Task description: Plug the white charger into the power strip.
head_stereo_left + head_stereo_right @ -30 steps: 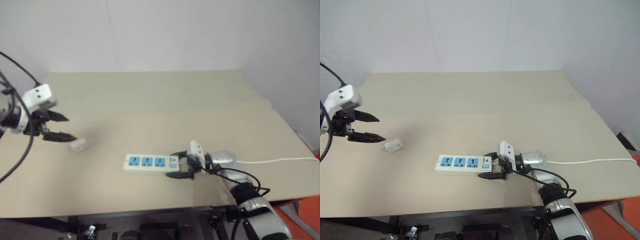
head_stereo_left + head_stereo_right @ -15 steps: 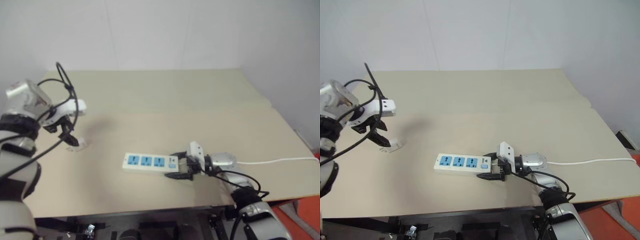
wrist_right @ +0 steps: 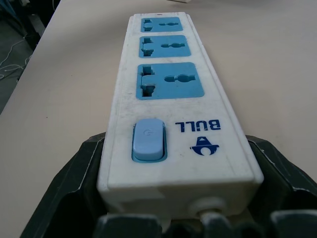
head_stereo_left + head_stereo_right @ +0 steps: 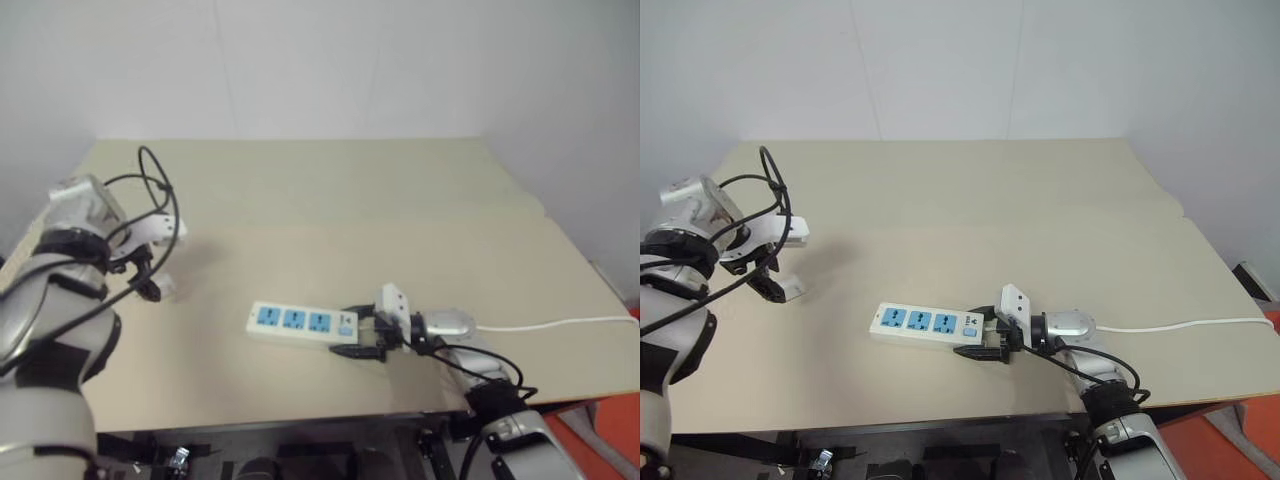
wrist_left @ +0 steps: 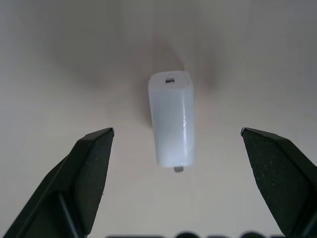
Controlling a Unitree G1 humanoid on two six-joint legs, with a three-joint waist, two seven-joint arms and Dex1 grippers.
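Two hands share the job. The right hand (image 4: 985, 341) clamps the switch end of the power strip (image 4: 926, 325), steadying it on the worktop (image 4: 970, 215). The left hand (image 5: 173, 148) hangs wide open, pointing down, with the white charger (image 5: 171, 119) lying between its fingers, untouched. It should descend squarely and close across the charger's flat sides, prongs kept clear.

The two head views look forward and down from beyond the near edge of the beige rectangular surface (image 4: 970, 200), taking in most of it. The left wrist view looks steeply down, close over the small white boxy charger (image 5: 171, 119). The right wrist view looks nearly level, very close, along the long white plastic power strip (image 3: 171, 94) from its switch end. Both objects also appear in the head views.
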